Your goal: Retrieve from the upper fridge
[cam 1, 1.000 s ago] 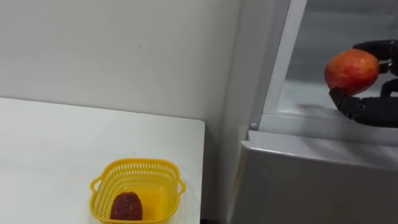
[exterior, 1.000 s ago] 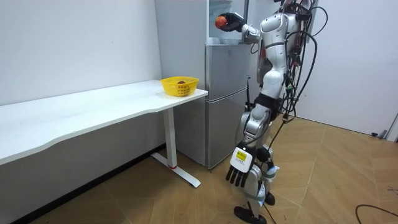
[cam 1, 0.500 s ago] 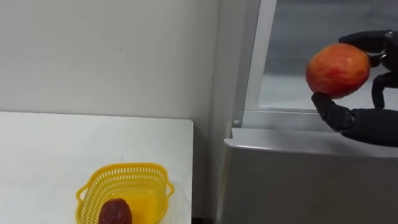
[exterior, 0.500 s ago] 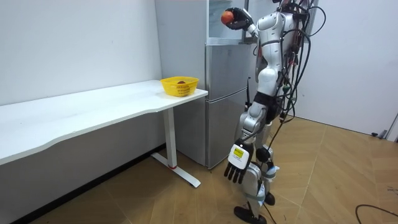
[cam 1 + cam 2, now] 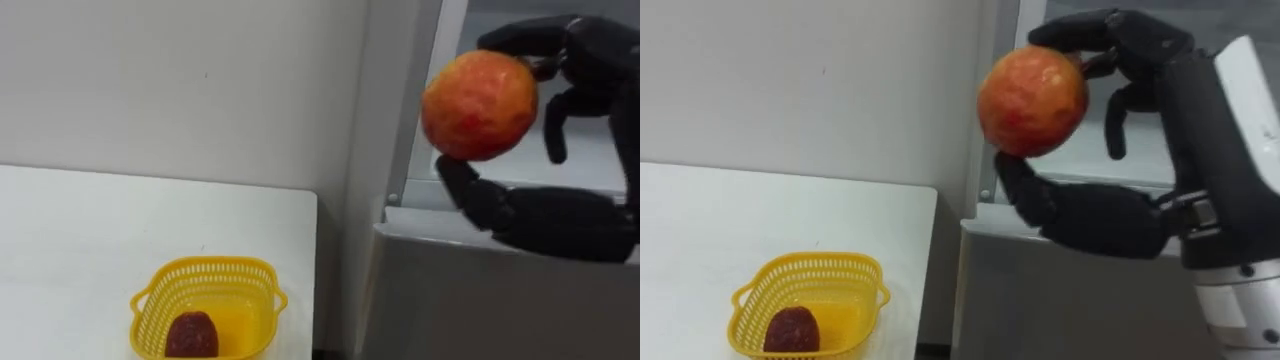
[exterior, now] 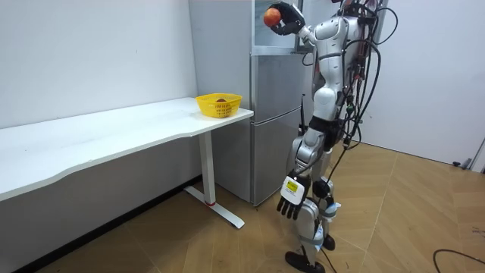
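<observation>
Left eye view: your right hand pinches the red-orange fruit before the open fridge; room view: your left hand hangs loose-fingered; right eye view: a yellow basket sits on the counter.

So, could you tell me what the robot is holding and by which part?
A red-orange fruit in the right hand: thumb under its bottom, fingers curled over its top. The left hand hangs empty by its leg.
</observation>
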### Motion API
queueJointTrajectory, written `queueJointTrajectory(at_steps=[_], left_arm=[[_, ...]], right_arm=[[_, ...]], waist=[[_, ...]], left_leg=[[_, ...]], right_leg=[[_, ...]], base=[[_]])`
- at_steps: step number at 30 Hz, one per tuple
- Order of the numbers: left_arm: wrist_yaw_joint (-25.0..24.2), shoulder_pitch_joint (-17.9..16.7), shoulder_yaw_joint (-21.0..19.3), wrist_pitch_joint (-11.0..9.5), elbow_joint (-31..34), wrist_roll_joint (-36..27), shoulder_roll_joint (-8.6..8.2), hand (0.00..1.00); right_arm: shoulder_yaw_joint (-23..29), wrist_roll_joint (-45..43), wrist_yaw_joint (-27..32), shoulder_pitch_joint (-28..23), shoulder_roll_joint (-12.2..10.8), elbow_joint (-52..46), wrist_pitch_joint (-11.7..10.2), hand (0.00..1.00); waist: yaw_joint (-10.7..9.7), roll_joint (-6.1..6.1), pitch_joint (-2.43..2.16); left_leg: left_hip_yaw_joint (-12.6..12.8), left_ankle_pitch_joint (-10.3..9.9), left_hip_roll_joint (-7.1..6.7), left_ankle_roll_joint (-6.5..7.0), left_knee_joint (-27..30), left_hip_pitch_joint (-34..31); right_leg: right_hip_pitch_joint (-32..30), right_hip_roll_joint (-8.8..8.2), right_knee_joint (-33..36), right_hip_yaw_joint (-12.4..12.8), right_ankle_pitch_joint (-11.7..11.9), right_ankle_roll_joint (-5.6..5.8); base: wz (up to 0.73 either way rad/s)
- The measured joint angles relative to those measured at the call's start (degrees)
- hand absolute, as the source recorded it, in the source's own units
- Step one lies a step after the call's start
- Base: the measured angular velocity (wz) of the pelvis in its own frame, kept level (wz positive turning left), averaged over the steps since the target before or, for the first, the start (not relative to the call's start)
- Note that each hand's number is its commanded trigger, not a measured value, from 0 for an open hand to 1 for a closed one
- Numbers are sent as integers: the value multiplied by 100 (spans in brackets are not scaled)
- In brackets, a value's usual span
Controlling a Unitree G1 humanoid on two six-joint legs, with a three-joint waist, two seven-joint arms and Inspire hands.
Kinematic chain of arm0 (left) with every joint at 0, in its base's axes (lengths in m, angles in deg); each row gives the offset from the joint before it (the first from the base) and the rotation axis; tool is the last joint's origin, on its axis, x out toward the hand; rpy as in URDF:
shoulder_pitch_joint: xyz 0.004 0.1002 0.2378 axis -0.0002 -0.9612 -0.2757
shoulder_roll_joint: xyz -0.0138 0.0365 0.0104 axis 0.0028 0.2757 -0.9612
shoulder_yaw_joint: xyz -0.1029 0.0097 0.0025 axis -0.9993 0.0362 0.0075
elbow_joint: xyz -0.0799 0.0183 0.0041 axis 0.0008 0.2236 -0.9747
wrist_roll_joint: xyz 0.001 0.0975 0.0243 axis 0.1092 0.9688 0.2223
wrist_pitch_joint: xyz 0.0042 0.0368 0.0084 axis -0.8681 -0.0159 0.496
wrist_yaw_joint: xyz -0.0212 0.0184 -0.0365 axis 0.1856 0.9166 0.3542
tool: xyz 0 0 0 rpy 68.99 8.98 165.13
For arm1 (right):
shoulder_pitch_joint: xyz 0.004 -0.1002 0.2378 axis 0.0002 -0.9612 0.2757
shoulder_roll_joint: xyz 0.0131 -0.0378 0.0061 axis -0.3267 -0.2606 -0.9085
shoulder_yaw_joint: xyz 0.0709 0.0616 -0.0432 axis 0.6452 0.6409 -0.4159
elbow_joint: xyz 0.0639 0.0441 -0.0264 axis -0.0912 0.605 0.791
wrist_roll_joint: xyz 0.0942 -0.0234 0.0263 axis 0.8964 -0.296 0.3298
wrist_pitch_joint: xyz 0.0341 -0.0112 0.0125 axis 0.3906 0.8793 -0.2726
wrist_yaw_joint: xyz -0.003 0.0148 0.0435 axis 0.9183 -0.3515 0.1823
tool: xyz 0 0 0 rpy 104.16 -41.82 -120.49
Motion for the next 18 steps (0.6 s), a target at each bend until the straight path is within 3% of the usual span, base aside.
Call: queueJointTrajectory(at_steps=[4,13,18], left_arm=[[-68,22,80,-3,-14,-2,-6,0],[-236,132,75,2,-55,4,31,0],[-323,224,86,57,-92,-3,71,0]], right_arm=[[-386,-6,-293,33,-35,3,8,100],[-865,-380,-953,493,-88,129,27,100],[-1156,-849,-1199,713,-99,405,143,100]], waist=[[200,-30,-7],[412,-172,72],[566,-238,53]], left_leg=[[-62,0,-7,0,36,3],[-304,1,-28,0,63,-115],[-446,1,-41,-1,96,-184]], right_leg=[[11,-12,-1,-15,10,2],[60,-48,-21,-358,8,5],[52,-50,-15,-433,8,5]], base=[[3],[15],[12]])
